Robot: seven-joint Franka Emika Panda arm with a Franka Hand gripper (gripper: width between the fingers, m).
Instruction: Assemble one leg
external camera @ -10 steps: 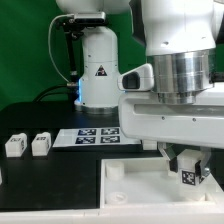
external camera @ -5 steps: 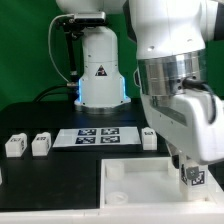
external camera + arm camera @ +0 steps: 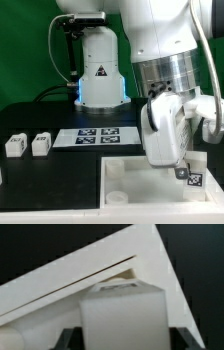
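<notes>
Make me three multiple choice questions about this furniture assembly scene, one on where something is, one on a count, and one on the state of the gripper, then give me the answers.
1. Where is the leg that the gripper carries?
A. Over the white panel, at the exterior view's right
B. On the marker board
C. Beside the robot base

2. How many loose legs stand on the black table at the exterior view's left?
A. None
B. Two
C. Four

3. What is the gripper's state?
A. Wide open and empty
B. Out of sight
C. Shut on a leg

Answers: 1 A, the tagged block sits between the fingers above the panel's right part. 2 B, one leg and a second leg stand side by side. 3 C, the wrist view shows the fingers flanking the white block.
</notes>
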